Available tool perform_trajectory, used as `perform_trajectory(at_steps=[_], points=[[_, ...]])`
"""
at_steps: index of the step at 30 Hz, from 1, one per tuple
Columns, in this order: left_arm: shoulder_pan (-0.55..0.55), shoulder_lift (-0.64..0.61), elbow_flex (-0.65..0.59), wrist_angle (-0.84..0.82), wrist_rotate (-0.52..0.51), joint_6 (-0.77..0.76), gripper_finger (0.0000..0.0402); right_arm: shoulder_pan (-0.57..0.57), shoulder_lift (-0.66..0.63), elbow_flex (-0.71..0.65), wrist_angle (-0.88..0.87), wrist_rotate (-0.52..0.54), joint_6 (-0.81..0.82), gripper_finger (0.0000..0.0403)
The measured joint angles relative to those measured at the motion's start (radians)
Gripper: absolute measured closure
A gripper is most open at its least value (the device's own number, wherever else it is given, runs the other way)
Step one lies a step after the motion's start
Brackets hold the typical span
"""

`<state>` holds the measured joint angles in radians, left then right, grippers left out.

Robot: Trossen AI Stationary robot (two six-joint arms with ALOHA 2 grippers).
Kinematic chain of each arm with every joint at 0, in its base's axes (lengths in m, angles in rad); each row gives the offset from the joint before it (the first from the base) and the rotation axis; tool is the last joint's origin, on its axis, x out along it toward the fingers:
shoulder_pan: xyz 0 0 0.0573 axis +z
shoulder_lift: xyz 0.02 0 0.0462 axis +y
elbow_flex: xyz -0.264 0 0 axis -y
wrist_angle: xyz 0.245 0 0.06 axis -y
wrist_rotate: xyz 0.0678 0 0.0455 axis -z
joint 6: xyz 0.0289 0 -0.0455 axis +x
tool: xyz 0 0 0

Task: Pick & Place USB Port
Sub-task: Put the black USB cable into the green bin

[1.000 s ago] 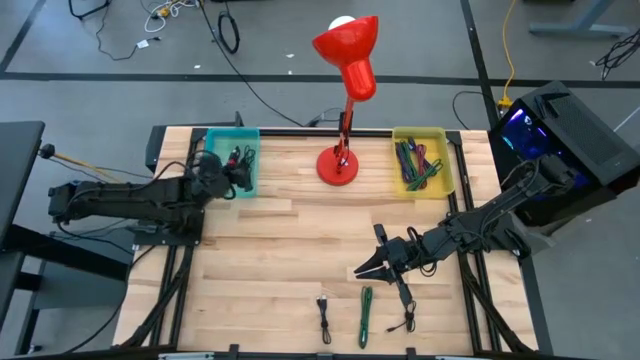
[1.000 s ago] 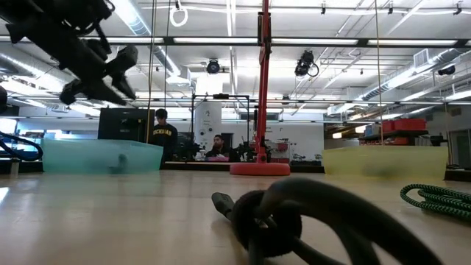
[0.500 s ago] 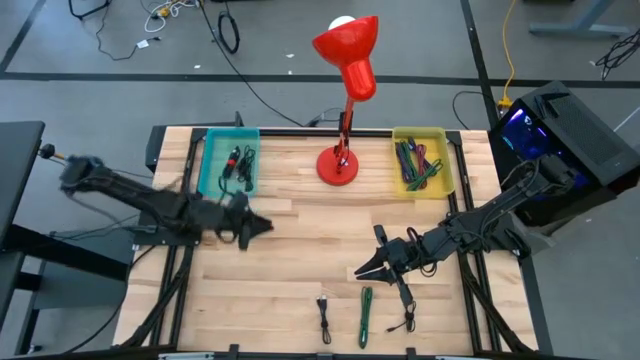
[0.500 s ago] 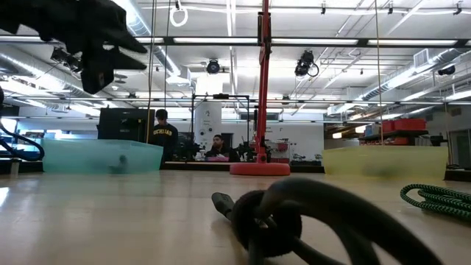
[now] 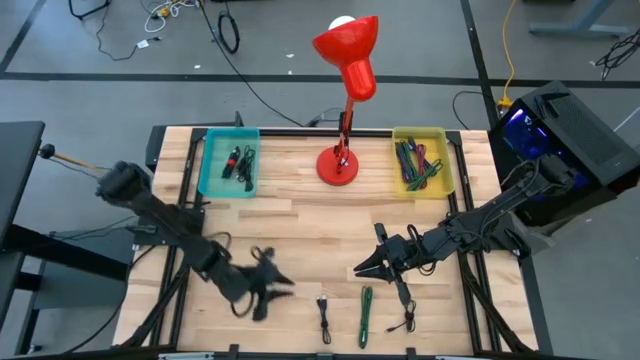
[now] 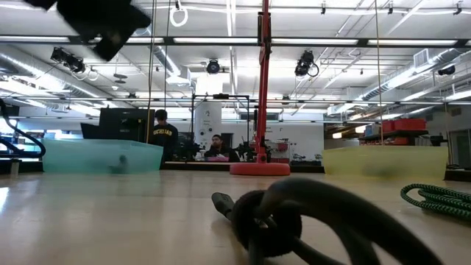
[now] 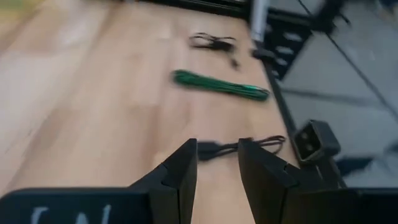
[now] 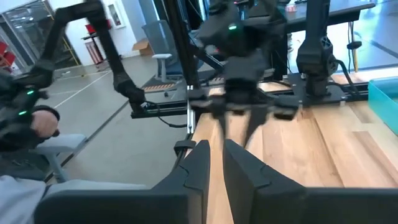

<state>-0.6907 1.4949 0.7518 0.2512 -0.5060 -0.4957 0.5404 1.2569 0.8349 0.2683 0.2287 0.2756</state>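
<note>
Reach step: left gripper near the tabletop front edge, jaws spread, empty, beside black USB cable. Next: centre over cable, descend, close. Right gripper waits right-centre, jaws slightly parted, empty.

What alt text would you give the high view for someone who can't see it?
Seen from above, the left gripper, fingers open, hovers near a black USB cable at the wooden table's front edge. The right gripper waits above a green cable, with a red desk lamp between teal and yellow bins behind.
</note>
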Motion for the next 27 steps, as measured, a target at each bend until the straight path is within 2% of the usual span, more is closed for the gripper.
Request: perform_trajectory(at_steps=[4,7,14,20,27], points=[[0.001,0.162,0.16,-0.027,0.093,0.211,0.0281,0.0,0.0,0.0,0.0,0.0,0.0,0.0355],[0.002,0.284,0.281,-0.114,0.133,0.353,0.0281,0.0,0.0,0.0,-0.001,-0.008,0.0,0.0355],[0.019,0.468,0.523,-0.363,0.172,0.498,0.0281,0.0,0.0,0.0,-0.009,-0.011,-0.007,0.0355],[0.043,0.522,0.596,-0.379,0.206,0.552,0.0281,0.0,0.0,0.0,-0.011,-0.011,-0.007,0.0355],[0.06,0.537,0.594,-0.397,0.248,0.534,0.0281,0.0,0.0,0.0,-0.011,-0.01,-0.008,0.0355]])
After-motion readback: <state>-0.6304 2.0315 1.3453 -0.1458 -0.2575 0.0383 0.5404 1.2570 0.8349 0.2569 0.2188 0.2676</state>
